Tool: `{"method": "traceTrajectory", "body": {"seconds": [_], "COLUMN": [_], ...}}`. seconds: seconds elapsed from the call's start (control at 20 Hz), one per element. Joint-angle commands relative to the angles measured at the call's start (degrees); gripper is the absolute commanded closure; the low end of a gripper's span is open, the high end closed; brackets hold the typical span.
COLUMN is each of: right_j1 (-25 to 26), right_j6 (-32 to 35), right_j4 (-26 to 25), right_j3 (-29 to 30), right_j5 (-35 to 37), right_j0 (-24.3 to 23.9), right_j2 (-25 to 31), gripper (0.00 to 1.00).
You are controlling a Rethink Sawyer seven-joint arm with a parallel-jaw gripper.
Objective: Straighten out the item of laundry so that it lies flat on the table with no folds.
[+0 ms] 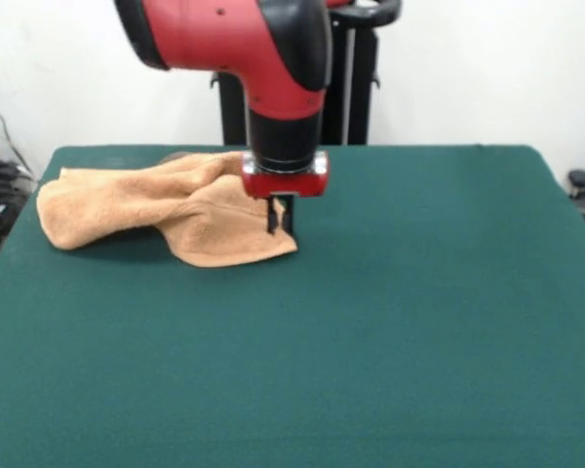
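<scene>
Now jaws [279, 216] pinching right edge of rumpled towel [166, 210], folded at table's [390, 322] far left

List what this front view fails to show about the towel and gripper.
- Gripper: fingers dark and tiny against the towel; how firmly they grip cannot be told.
- Towel's far edge: hidden behind its own bunched folds and the arm.
- Towel stripes and loop: not discernible.
</scene>
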Motion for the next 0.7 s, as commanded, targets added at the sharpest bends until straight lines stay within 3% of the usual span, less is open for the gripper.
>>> {"method": "traceTrajectory", "body": {"seconds": [0.05, 0.7], "right_j1": [6.2, 8.0], "right_j6": [11.4, 17.2], "right_j4": [5.4, 14.9], "right_j3": [-3.2, -5.1], "right_j5": [-3.3, -5.9], "right_j0": [5.5, 13.8], "right_j2": [6.1, 3.0], "gripper": [1.0, 1.0]}}
